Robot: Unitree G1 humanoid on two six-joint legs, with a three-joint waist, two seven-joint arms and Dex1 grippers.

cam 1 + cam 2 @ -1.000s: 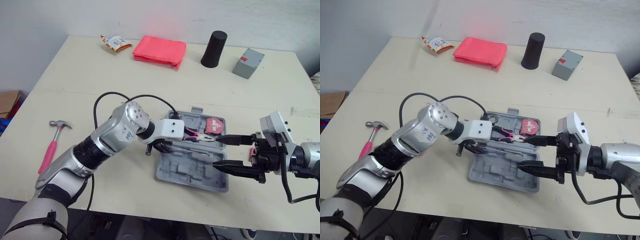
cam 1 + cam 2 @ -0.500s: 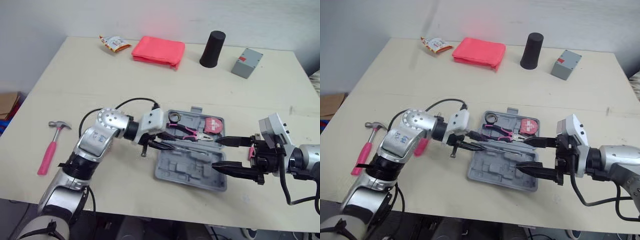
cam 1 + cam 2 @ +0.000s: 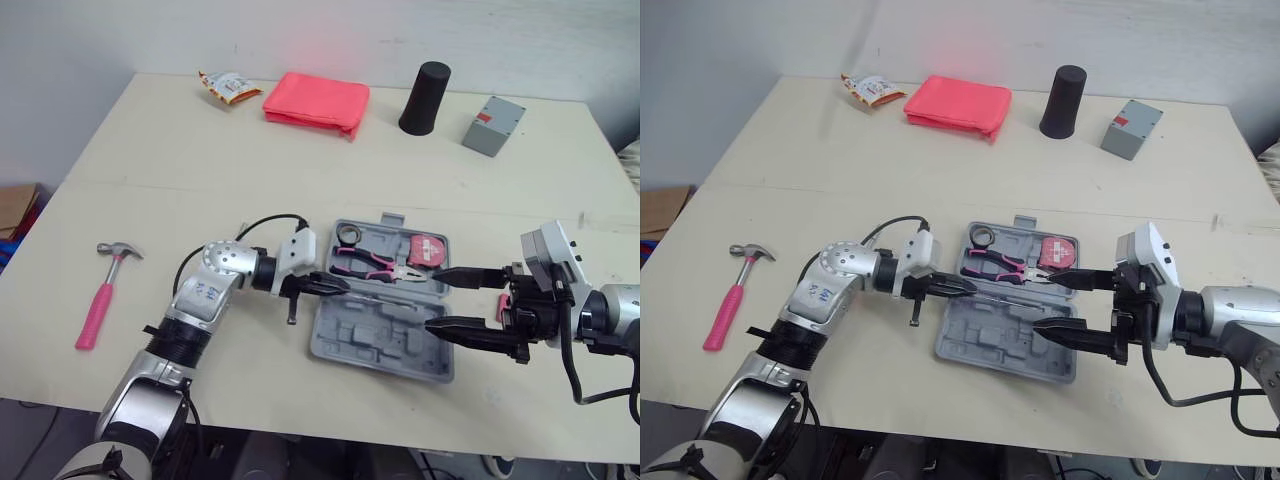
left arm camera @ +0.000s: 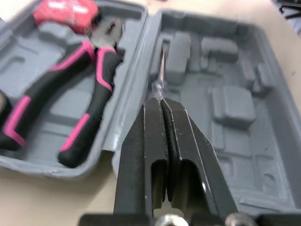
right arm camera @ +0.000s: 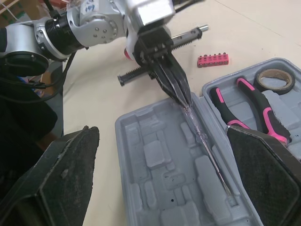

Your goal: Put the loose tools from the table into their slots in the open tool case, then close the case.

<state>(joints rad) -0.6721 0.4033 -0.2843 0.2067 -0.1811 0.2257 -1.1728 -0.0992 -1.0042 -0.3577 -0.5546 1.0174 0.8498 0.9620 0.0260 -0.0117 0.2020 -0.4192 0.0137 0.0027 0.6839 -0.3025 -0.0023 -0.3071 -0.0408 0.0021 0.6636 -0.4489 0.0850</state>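
At table centre, the open tool case (image 3: 380, 340) was noted, both halves lying flat. Pliers (image 3: 372, 262), tape measure (image 3: 428, 250) and a tape roll (image 3: 349, 235) were seated in the 12 o'clock half. The left gripper (image 3: 343, 286) was found shut empty at the handle end of a slim screwdriver (image 5: 207, 146), whose shaft was laid beside the hinge in the 6 o'clock half. Full seating could not be told. The right gripper (image 3: 432, 299) was spread wide at the case's 3 o'clock edge, grasping nothing. A hammer (image 3: 105, 295) lay well apart at 9 o'clock, and a pink bit strip (image 5: 214, 60) lay outside the case. Both were judged left to stow, then the case to be closed.
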